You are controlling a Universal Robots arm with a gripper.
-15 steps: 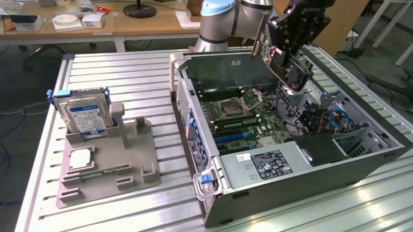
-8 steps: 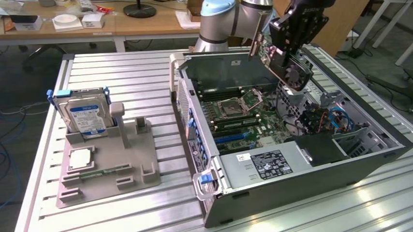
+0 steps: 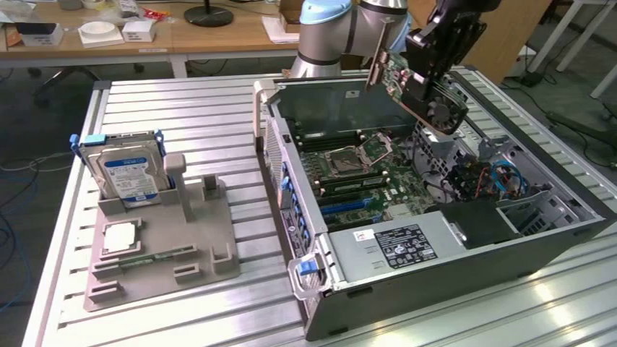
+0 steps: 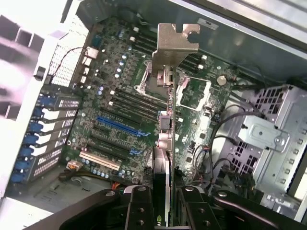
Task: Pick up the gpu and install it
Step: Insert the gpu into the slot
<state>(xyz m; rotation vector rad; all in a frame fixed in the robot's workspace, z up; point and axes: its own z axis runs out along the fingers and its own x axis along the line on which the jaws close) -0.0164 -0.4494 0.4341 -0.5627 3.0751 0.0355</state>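
Nearest the exterior camera, the open computer case lay on its side on the slatted metal table, its near corner just inside the frame. To the exterior view's left of it sat a grey tray. A small square chip lay flat on it, and a hard drive stood upright in a slot further back. Inside the case the motherboard faced up, part of it hidden behind a grey box. Above the far end of the case hung the gripper, its fingers clamped tight on the graphics card. The card was tilted in the air, clear of the motherboard, with its silver bracket toward the exterior view's left. From the wrist the card appeared edge-on between the two black fingers, so neither face could be made out. Furthest back, the arm was cut off by the frame, in front of a wooden desk.
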